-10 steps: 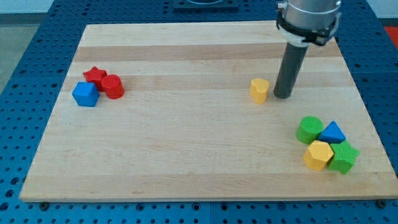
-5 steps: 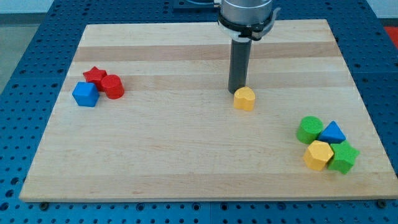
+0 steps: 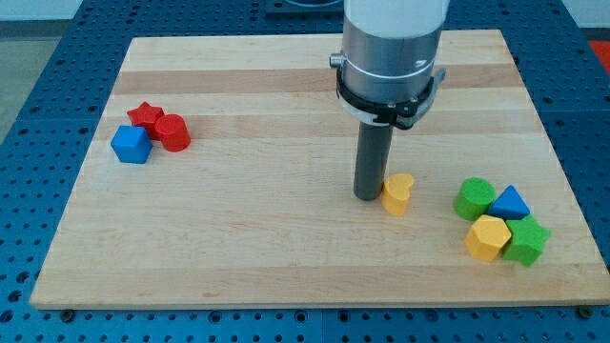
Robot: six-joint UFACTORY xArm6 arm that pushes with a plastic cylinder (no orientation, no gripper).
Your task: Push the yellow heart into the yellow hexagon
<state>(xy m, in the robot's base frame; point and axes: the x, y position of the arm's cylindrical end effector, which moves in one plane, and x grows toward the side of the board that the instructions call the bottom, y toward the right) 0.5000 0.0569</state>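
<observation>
Toward the view's right of the wooden board (image 3: 286,257), my tip (image 3: 368,196) rests on the surface, touching the left side of the yellow heart (image 3: 397,193). I carry no jaws at all, only a straight dark rod, so nothing is held; the rod merely presses beside the heart.

The yellow hexagon (image 3: 488,237) lies to the lower right of the heart, near the board's right edge and not far from its bottom edge. A stretch of bare wood separates the heart from it. The hexagon sits in a tight cluster: a green cylinder (image 3: 474,199) just above it, a blue triangle (image 3: 510,203) to its upper right, and a green block (image 3: 527,240) touching its right side, whose shape I cannot make out exactly. The green cylinder stands closest to the heart, just above the straight line from heart to hexagon.

Open wood spreads below the heart to the bottom edge, and widely across the middle and left.

Well apart, near the left edge, a red star (image 3: 145,115), a red cylinder (image 3: 172,131) and a blue block (image 3: 131,144) huddle together.
</observation>
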